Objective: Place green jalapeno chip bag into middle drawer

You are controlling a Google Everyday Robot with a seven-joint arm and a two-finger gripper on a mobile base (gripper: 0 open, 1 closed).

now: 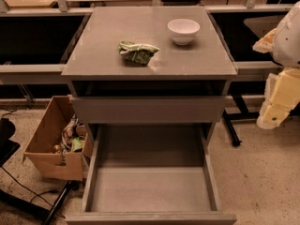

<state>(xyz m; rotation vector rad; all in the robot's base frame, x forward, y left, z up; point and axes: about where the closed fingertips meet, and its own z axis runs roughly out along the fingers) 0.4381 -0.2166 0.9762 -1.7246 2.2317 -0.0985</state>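
The green jalapeno chip bag [137,52], crumpled green and white, lies on the grey cabinet top [93,55], left of centre. The middle drawer [150,189] is pulled out towards the camera below it, and its flat grey floor holds nothing. My gripper [275,108], cream-coloured, hangs at the right edge of the view. It is beside the cabinet and higher than its top, well apart from the bag, and holds nothing that I can see.
A round white bowl [183,30] stands on the cabinet top to the right of the bag. A closed grey drawer front [149,109] sits above the open drawer. An open cardboard box [51,144] with clutter stands on the floor at left. Table legs and rails run behind.
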